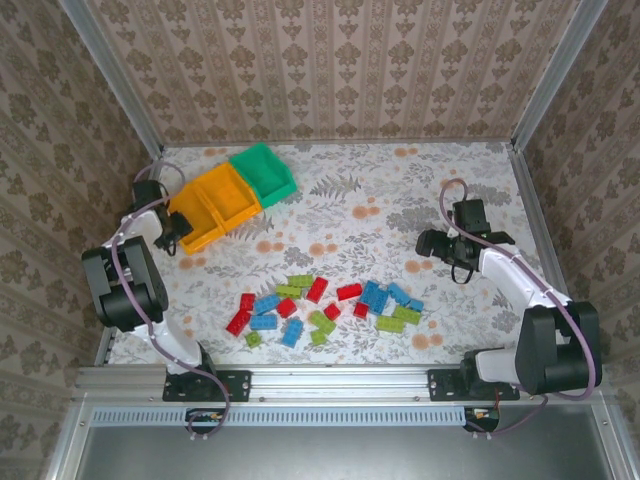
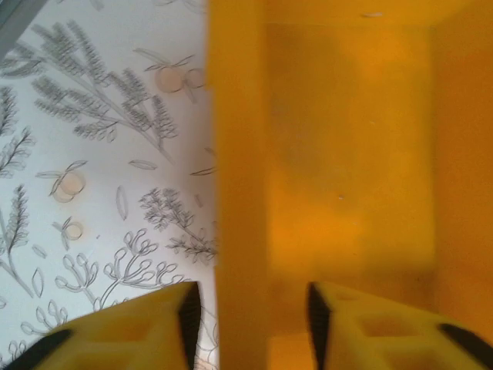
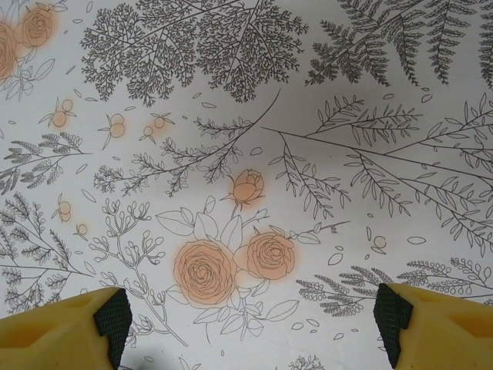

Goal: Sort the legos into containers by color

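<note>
Top external, far-left corner of the counter (image 1: 420,175): left tool (image 1: 180,232) right up against the near-left end of the containers. Three containers in a slanted row there, side to side and touching: first orange-yellow container (image 1: 200,225) nearest the left edge, second orange-yellow container (image 1: 235,192) just behind it, green container (image 1: 265,172) farthest back.

Left wrist: left tool (image 2: 250,308) with fingers (image 2: 131,331) parted, astride the wall of the first orange-yellow container (image 2: 347,154). One finger outside over the printed counter (image 2: 92,154), the other inside. Wall between the pads with a gap showing on the inner side. Contact on the outer side impossible to tell.

Top external, middle of the near edge: legos (image 1: 320,308) strewn in a loose band between the two arm bases. Red, blue and lime green mixed, several touching, all flat on the counter and well apart from the containers.

Top external, toward the right edge: right tool (image 1: 430,243) pointing left, behind the right end of the legos and apart from them.

Right wrist: right tool (image 3: 246,331) with fingers (image 3: 69,331) spread wide at the lower corners, floral counter (image 3: 231,193) between them.
</note>
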Controlling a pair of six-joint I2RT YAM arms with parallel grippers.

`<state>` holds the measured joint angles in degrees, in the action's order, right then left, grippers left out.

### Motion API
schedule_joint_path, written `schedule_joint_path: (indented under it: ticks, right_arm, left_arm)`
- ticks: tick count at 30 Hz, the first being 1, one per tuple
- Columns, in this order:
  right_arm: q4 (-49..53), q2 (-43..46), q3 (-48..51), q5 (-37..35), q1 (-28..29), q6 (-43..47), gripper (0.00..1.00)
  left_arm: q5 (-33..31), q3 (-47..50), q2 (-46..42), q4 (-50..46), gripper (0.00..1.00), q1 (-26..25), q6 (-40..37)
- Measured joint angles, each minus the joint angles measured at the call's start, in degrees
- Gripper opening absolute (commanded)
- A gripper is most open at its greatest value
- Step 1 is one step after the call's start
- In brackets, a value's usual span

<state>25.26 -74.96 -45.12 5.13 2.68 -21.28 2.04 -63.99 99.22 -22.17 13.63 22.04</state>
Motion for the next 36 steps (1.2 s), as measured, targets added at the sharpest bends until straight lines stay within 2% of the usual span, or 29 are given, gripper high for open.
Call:
schedule_joint_path:
  ticks: [1,4,9,19,36]
  right_arm:
    - [0.2,0.0,0.0,0.0,0.0,0.0,0.86]
    - [0.6,0.0,0.2,0.0,0.0,0.0,0.86]
    - [0.9,0.0,0.3,0.0,0.2,-0.3,0.86]
    - [1.3,0.6,0.8,0.0,0.3,-1.5,0.86]
    - [2.7,2.4,1.8,0.2,0.6,-3.2,0.86]
  left_arm:
    - [-0.3,-0.1,0.0,0.0,0.29,-0.5,-0.5]
    - [-0.1,-0.1,0.1,0.2,0.23,-2.4,-1.8]
    - [-0.3,-0.1,0.1,1.0,0.2,-7.0,-2.6]
    - [0.5,-1.0,1.2,2.5,0.2,-19.9,-4.5]
    - [0.8,-5.0,5.2,4.5,0.23,-36.8,0.6]
